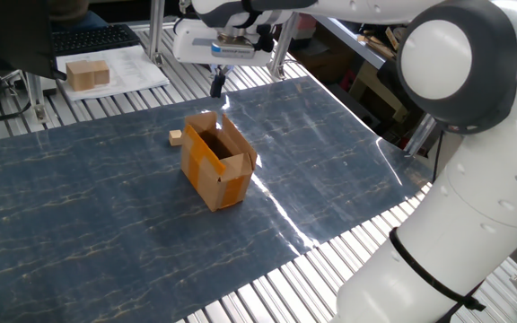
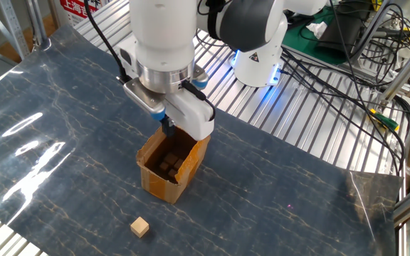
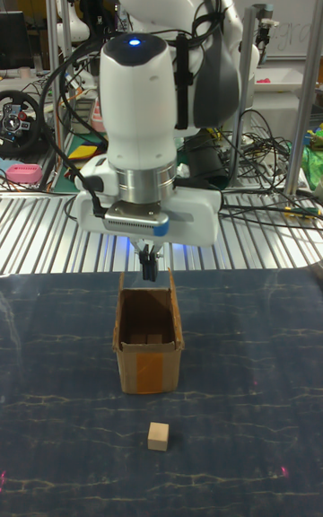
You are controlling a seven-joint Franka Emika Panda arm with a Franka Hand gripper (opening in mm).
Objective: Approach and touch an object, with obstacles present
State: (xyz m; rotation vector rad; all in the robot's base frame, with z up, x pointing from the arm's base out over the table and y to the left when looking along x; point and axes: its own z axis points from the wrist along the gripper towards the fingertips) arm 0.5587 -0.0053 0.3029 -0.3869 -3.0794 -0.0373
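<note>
The tiny tan wooden cube (image 1: 176, 137) (image 2: 140, 227) (image 3: 158, 436) lies on the blue marbled mat, just beyond the orange-brown cardboard box (image 1: 217, 168) (image 2: 171, 165) (image 3: 148, 343) as seen from the arm. The box stands open with a dark inside and small blocks on its floor. My gripper (image 1: 218, 87) (image 2: 166, 128) (image 3: 149, 267) hangs above the box's rim on the arm's side, fingers close together and holding nothing. It is well apart from the cube.
A larger tan block (image 1: 87, 74) rests on white paper off the mat at the back. The blue mat (image 1: 106, 224) covers a slatted metal table. Cables and the robot base (image 2: 258, 60) lie behind the mat.
</note>
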